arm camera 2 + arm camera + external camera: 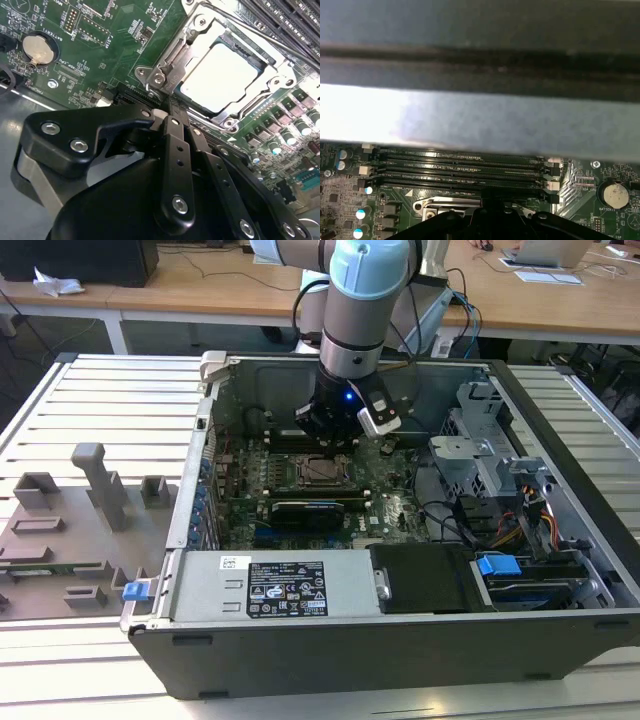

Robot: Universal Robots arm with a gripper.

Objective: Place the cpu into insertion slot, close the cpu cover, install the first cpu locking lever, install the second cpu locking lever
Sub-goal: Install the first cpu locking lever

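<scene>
Just ahead of the claw (172,107), the cpu (222,75) is sitting in the insertion slot (322,471).
The cpu cover (195,37) is lying down; the clenched, empty claw is working a locking lever, calling for a careful push.

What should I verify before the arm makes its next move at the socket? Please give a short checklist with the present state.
1. The cpu lies flat in the insertion slot: ok.
2. The cpu cover is down, framing the chip: ok.
3. The locking levers are latched: cannot tell; I cannot separate them from the metal frame.
4. The gripper is at the socket's edge, beside the cover: ok.
5. The gripper carries nothing: ok.
</scene>
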